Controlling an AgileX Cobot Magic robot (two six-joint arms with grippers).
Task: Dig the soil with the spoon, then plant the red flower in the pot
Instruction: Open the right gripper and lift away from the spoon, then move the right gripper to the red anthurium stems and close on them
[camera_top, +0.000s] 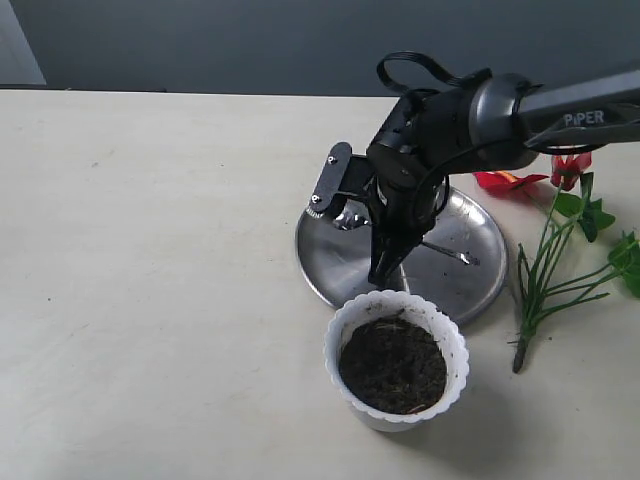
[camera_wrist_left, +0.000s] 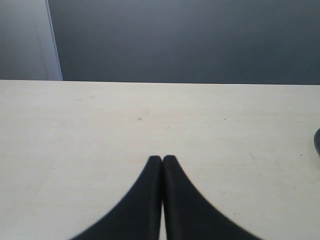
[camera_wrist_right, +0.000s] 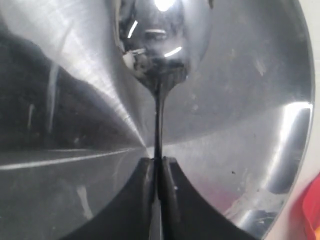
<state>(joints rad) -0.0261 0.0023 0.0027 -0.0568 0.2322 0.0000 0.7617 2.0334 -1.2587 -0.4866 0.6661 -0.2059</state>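
The spoon (camera_wrist_right: 159, 75) is clamped by its thin handle in the right tool (camera_wrist_right: 159, 165), over the plate (camera_top: 470, 270), just behind the pot (camera_top: 396, 360). The soil (camera_top: 392, 365) looks undug. The flower (camera_top: 560, 240) is lying on the bench (camera_top: 150, 250) to the right. The left tool (camera_wrist_left: 162, 160) is pressed together on nothing. Risk-wise: such a slim handle could get twisted in the grip once it's pushed into soil, and the light pot could be tipped.
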